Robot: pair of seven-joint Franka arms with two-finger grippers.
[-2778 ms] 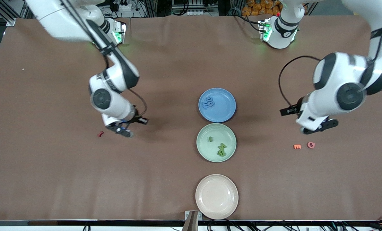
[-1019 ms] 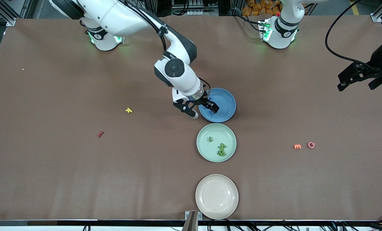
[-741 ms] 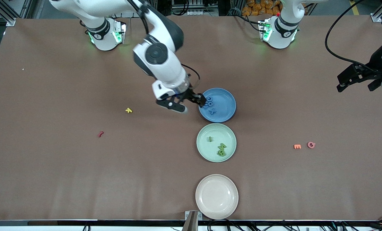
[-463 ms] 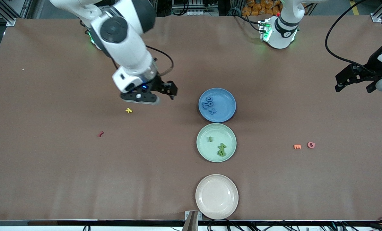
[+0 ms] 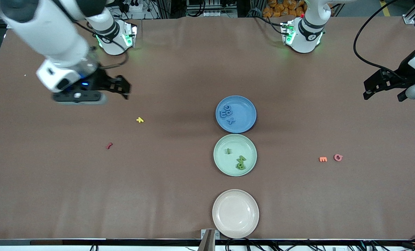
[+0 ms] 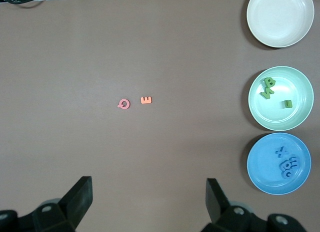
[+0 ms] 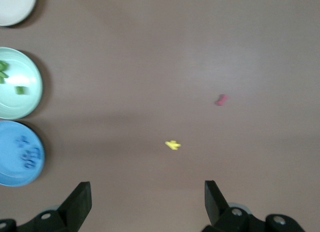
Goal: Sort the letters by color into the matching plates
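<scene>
The blue plate holds several blue letters lying flat. The pale mint green plate, just nearer the front camera, holds green letters. My right gripper is open and empty, up over bare table toward the right arm's end. My left gripper is open and empty, up over bare table at the left arm's end. The left wrist view shows the blue plate, the green plate and my open left gripper. The right wrist view shows the blue plate, the green plate and my open right gripper.
A cream-beige plate sits empty near the table's front edge. A yellow letter and a dark red letter lie toward the right arm's end. An orange E and a pink G lie toward the left arm's end.
My right gripper carried a blue letter to the blue plate, left it there, then rose and swung toward the right arm's end. My left gripper withdrew from over the E and G.
</scene>
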